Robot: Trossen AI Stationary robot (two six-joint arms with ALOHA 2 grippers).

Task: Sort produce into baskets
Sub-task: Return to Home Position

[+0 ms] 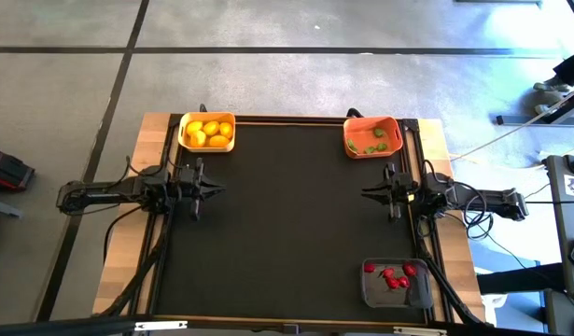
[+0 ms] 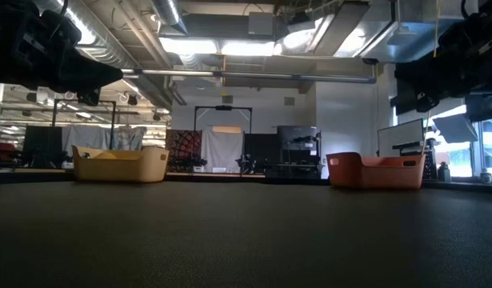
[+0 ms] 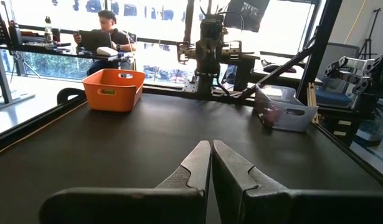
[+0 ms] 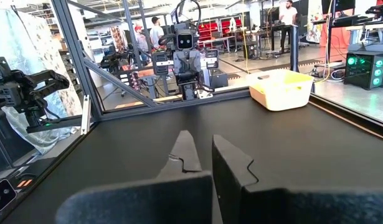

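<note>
The yellow-orange basket (image 1: 207,132) at the far left holds yellow lemon-like pieces (image 1: 210,131). At the far right, the orange-red basket (image 1: 372,136) holds small green pieces (image 1: 377,147). The dark grey basket (image 1: 396,283) at the near right holds small red pieces (image 1: 394,276). All three rest on their bottoms on the black mat. My left gripper (image 1: 217,189) hovers level at the left edge, shut, with nothing in it (image 3: 211,155). My right gripper (image 1: 369,193) hovers level at the right edge, facing it, shut with nothing in it (image 4: 200,146).
The black mat (image 1: 296,215) stretches between the two grippers, framed by a dark rail on the wooden table (image 1: 156,126). Beyond the table, a person (image 3: 107,28) sits at a desk, and others (image 4: 155,28) stand in the room.
</note>
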